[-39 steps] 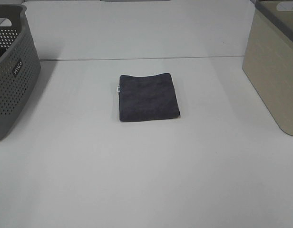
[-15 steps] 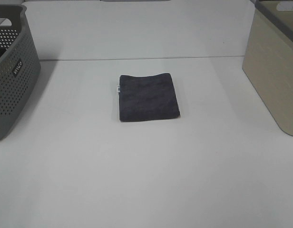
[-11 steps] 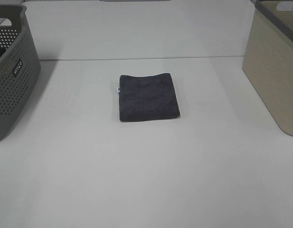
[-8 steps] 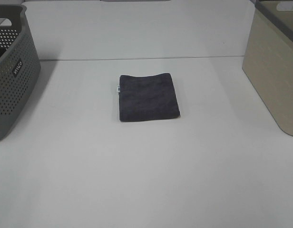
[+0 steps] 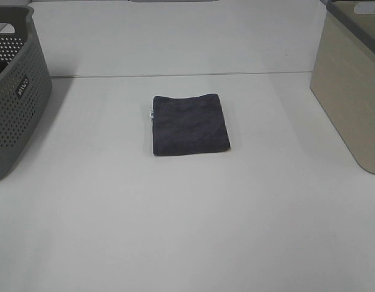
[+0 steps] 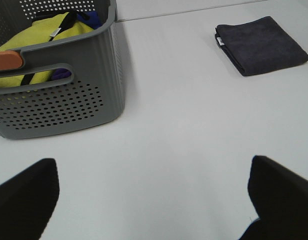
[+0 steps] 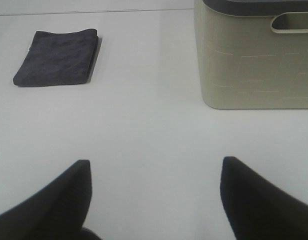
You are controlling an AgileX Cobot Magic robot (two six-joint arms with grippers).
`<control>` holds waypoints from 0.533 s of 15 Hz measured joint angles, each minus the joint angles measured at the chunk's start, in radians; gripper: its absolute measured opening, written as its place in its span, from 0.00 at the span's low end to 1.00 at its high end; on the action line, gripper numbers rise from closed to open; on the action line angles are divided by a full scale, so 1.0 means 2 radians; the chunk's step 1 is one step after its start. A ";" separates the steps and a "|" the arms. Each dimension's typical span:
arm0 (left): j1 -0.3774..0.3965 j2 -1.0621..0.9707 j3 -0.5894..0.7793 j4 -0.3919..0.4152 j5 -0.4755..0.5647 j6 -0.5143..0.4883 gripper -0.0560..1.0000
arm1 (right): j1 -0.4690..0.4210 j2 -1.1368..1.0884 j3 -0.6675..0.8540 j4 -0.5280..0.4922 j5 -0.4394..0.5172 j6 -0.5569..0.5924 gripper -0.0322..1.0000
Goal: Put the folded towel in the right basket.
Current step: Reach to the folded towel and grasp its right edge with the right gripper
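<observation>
A dark grey folded towel (image 5: 189, 124) lies flat in the middle of the white table; it also shows in the left wrist view (image 6: 260, 45) and the right wrist view (image 7: 58, 58). The beige right basket (image 5: 353, 85) stands at the table's right edge and shows in the right wrist view (image 7: 254, 60). Neither arm shows in the exterior high view. My left gripper (image 6: 153, 192) is open and empty, far from the towel. My right gripper (image 7: 156, 192) is open and empty, with the towel and the beige basket ahead of it.
A grey perforated basket (image 5: 17, 91) stands at the left edge; in the left wrist view (image 6: 59, 85) it holds yellow and blue cloths. A seam crosses the white table (image 5: 187, 231) behind the towel.
</observation>
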 joint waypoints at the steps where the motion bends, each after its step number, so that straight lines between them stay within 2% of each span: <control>1: 0.000 0.000 0.000 0.000 0.000 0.000 0.98 | 0.000 0.000 0.000 0.000 0.000 0.000 0.70; 8: 0.000 0.000 0.000 0.000 0.000 0.000 0.98 | 0.000 0.000 0.000 0.000 0.000 0.000 0.70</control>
